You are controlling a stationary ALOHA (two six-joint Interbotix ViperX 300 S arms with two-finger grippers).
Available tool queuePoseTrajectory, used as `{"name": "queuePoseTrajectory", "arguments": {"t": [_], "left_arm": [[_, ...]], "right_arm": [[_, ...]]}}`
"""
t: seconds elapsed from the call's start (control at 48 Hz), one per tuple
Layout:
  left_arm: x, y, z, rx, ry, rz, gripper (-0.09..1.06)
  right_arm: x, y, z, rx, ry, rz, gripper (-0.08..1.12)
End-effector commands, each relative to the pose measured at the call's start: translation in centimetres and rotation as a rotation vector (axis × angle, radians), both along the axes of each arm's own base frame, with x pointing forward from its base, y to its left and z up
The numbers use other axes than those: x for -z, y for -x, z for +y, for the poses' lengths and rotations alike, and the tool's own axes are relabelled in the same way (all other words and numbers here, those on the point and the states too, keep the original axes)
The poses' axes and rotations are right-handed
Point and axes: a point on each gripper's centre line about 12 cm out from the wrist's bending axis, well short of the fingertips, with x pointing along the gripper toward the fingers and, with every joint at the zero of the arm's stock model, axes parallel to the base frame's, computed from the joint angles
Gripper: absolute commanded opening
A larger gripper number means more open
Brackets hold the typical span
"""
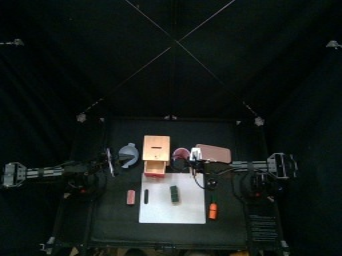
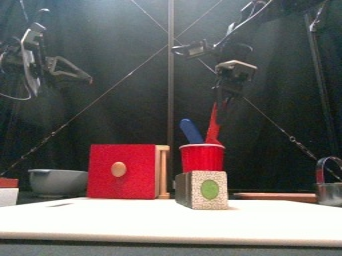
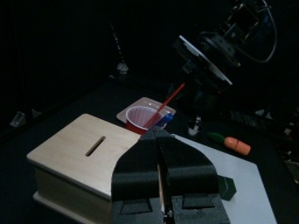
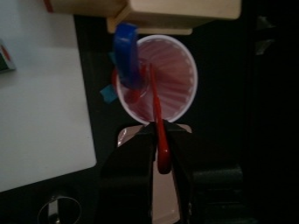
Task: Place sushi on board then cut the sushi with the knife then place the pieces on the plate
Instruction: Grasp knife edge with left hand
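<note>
Above the red cup (image 2: pixel 202 157), the right end effector (image 2: pixel 222 98) grips the red knife (image 2: pixel 214 122); the left end effector (image 3: pixel 163 157) is closed, empty.

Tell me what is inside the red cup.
The red cup holds a blue knife leaning on its rim, and a red knife with the right gripper shut on it. The knives cover part of its floor.
</note>
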Motion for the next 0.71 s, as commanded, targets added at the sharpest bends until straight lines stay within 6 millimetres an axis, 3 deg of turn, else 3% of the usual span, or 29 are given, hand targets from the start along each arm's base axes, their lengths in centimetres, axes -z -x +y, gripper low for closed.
{"name": "queuePoseTrajectory", "arguments": {"t": [0.021, 0.208, 0.312, 0.583, 0.708], "left_arm": [[-0.7, -0.2, 0.2, -0.006, -0.009, -0.021, 0.11], [-1.3, -0.6, 0.0, 0.011, -0.037, -0.024, 0.13], [-1.4, -1.7, -0.2, 0.043, -0.080, 0.007, 0.24], [-0.5, -5.2, -1.9, 0.158, -0.132, 0.063, 0.73], [0.2, -6.4, -2.8, 0.197, -0.133, 0.051, 0.95]], "right_arm": [[-4.0, 2.7, -0.7, 0.042, 0.014, -0.137, 0.51], [-6.7, 6.5, -0.4, 0.088, -0.024, -0.363, 0.51], [-6.0, 6.9, 0.8, 0.059, -0.103, -0.487, 0.51], [-2.4, 4.9, 3.8, -0.072, -0.323, -0.727, 0.51], [-2.4, 4.3, 4.8, -0.147, -0.342, -0.823, 0.51]]}}
